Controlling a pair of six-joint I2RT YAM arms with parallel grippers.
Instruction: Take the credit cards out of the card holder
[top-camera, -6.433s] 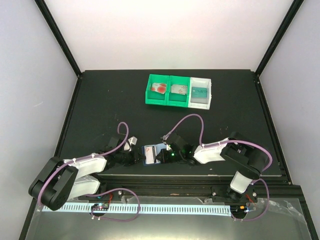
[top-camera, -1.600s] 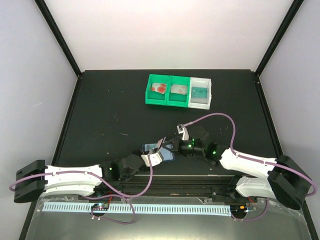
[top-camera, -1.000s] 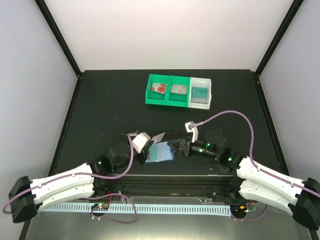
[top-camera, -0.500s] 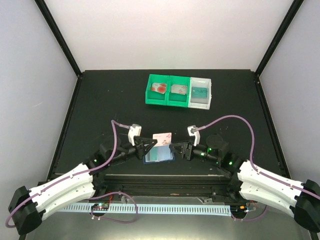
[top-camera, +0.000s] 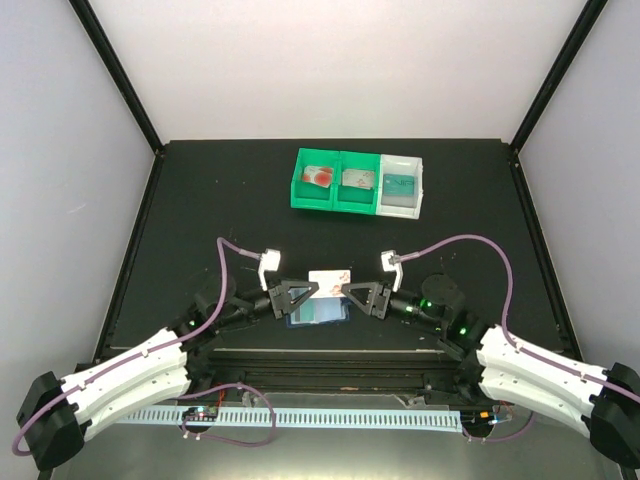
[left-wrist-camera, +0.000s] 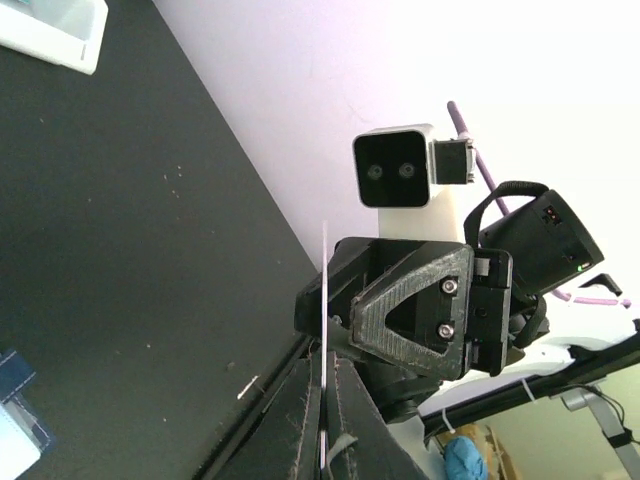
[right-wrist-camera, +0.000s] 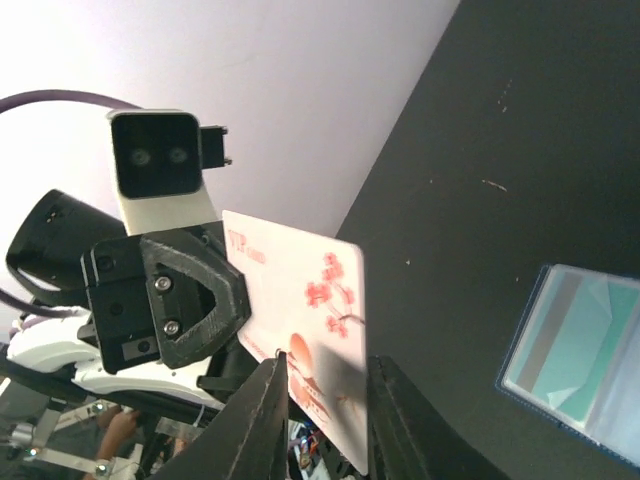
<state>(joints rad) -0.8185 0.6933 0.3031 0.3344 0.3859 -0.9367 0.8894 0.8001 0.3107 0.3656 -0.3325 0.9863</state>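
I see the left tool (top-camera: 308, 292) clamped shut on a white card (top-camera: 330, 279) with red marks. In the left wrist view the card (left-wrist-camera: 324, 290) shows edge-on, a thin pale line running up from between my left fingers (left-wrist-camera: 300, 420). The card is out of the card holder (top-camera: 318, 313) and held up off the desk (top-camera: 200, 220), between the two tools, which face each other from either side.

The right tool (top-camera: 348, 292) is at the card's other end. In the right wrist view its jaws stand apart with the card's lower corner (right-wrist-camera: 320, 360) in the gap between them, face-on to the camera. I cannot tell whether they press on it or only flank it.

The card holder lies open and flat on the desk at the near edge, just below the card in the top view. Its pale blue pocket (right-wrist-camera: 585, 355) faces up, and something teal with a grey strip shows through it.

At the far side, well apart from all this, sit a green tray (top-camera: 337, 205) with two compartments and a white tray (top-camera: 418, 185) touching its right end. There is a red-marked card (top-camera: 319, 177) in the left green compartment, a greyish card (top-camera: 357, 179) in the right one and a teal card (top-camera: 400, 184) in the white tray.
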